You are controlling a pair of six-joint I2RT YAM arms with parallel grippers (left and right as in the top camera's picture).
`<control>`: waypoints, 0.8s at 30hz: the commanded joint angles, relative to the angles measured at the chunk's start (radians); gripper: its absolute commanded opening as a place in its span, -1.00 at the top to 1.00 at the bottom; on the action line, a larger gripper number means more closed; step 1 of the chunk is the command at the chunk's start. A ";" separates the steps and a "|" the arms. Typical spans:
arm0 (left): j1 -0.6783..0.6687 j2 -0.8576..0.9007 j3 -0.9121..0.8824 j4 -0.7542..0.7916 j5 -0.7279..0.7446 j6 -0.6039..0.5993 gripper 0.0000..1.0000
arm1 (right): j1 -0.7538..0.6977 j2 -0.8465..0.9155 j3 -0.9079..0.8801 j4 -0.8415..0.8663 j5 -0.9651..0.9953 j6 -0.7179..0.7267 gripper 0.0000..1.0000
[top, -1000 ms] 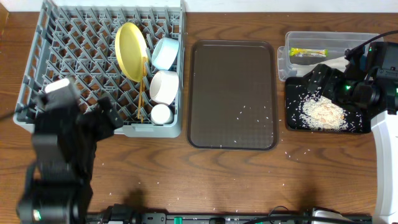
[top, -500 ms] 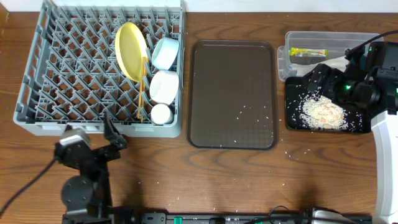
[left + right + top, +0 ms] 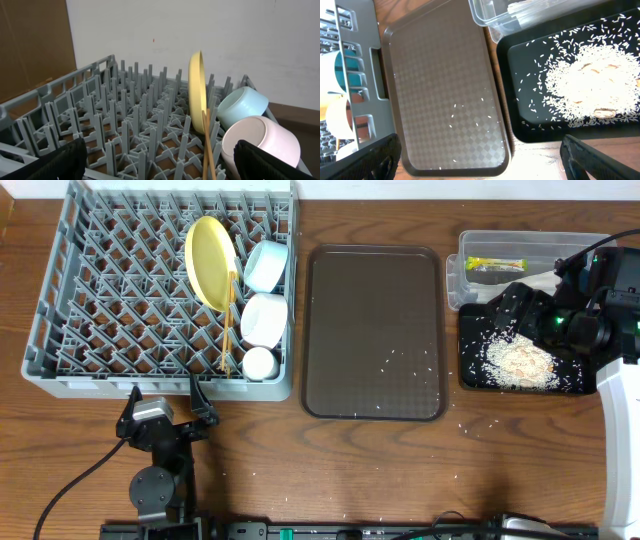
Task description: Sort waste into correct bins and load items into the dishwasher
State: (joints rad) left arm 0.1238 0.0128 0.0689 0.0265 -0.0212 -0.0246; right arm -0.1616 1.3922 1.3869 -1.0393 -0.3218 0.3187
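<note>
Presently, my left gripper (image 3: 165, 418): jaws spread, empty, beside square grey pegged plastic dish rack (image 3: 60, 300) holding upright round yellow plate (image 3: 208, 260), light blue bowl (image 3: 266, 265), white bowl (image 3: 264, 318), small white cup (image 3: 259, 362), wooden chopsticks (image 3: 228, 330). My right gripper (image 3: 480, 145): spread, above shallow black tray (image 3: 470, 375) of grainy whitish rice scraps (image 3: 520, 360).
</note>
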 commanded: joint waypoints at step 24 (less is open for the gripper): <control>-0.001 -0.009 -0.065 -0.099 0.011 0.039 -0.91 | -0.008 0.001 0.013 -0.002 -0.003 0.006 -0.98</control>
State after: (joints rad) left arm 0.1234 0.0109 0.0154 -0.0223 0.0013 0.0010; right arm -0.1616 1.3922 1.3869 -1.0393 -0.3218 0.3191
